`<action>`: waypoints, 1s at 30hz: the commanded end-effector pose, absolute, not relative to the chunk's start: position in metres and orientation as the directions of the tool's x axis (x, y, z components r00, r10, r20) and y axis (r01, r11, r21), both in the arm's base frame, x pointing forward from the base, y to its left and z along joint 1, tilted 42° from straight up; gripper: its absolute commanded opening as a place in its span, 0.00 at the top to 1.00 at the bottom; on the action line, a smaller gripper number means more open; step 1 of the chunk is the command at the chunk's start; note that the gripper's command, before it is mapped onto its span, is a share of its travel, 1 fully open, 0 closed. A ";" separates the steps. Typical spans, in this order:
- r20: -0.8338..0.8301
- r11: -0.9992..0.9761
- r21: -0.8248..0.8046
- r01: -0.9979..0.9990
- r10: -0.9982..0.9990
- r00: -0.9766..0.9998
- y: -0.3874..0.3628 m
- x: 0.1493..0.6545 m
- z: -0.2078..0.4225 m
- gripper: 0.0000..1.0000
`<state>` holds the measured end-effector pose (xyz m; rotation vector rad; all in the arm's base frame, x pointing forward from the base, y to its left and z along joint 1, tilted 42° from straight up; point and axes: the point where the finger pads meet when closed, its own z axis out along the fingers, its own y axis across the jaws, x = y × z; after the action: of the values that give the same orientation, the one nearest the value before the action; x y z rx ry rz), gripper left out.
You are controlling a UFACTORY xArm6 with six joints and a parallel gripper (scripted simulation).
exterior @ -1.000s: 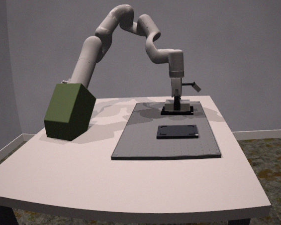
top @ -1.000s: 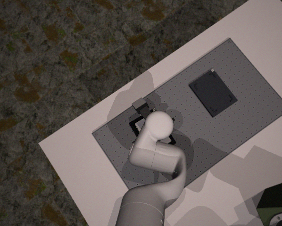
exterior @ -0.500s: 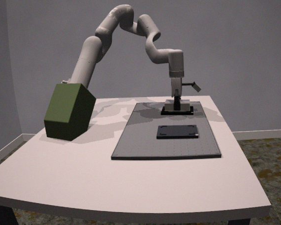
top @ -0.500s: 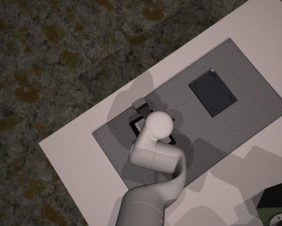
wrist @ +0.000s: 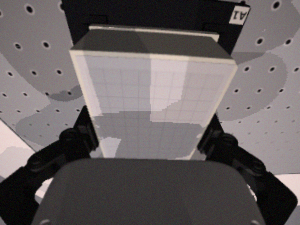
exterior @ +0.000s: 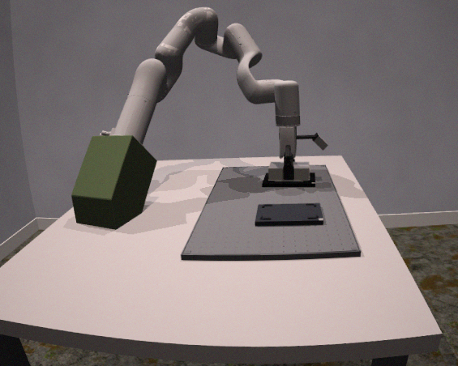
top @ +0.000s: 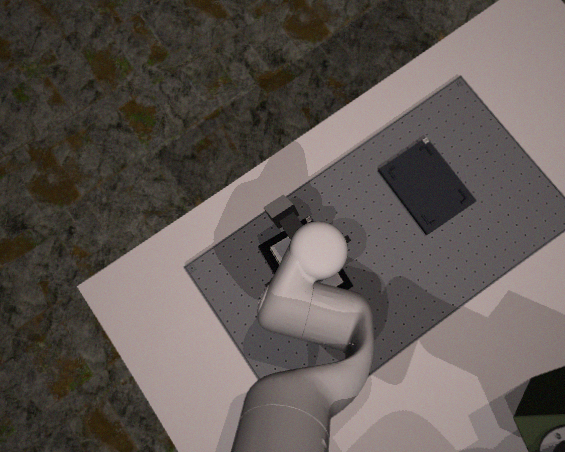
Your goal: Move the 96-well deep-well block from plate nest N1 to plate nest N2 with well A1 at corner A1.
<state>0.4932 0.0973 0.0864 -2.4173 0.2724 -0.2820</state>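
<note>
The white deep-well block [wrist: 152,101] [exterior: 288,180] stands on the black nest N1, seen in the wrist view from above with its grid of wells. An A1 label [wrist: 239,15] marks the nest's far right corner. My gripper [wrist: 149,105] straddles the block, one black finger against each of its long sides, shut on it. In the exterior view the gripper [exterior: 288,162] reaches straight down onto the block [exterior: 282,171]. In the top view the arm hides most of the block [top: 281,247]. Nest N2 [exterior: 289,214] is a dark plate with corner locators, empty, also visible in the top view [top: 426,186].
Both nests sit on a grey perforated baseplate [exterior: 272,214] on a white table. The arm's green base box [exterior: 112,180] stands at the table's left. A small grey camera block [exterior: 320,141] juts from the wrist.
</note>
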 end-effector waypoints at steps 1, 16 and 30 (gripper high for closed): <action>0.133 -0.748 -0.653 -0.120 -0.269 0.954 0.097 0.494 0.087 1.00; 0.133 -0.748 -0.653 -0.120 -0.269 0.954 0.093 0.493 0.092 1.00; 0.133 -0.748 -0.653 -0.120 -0.269 0.954 0.088 0.490 0.098 1.00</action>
<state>0.4902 0.0906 0.0947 -2.4173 0.2724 -0.2822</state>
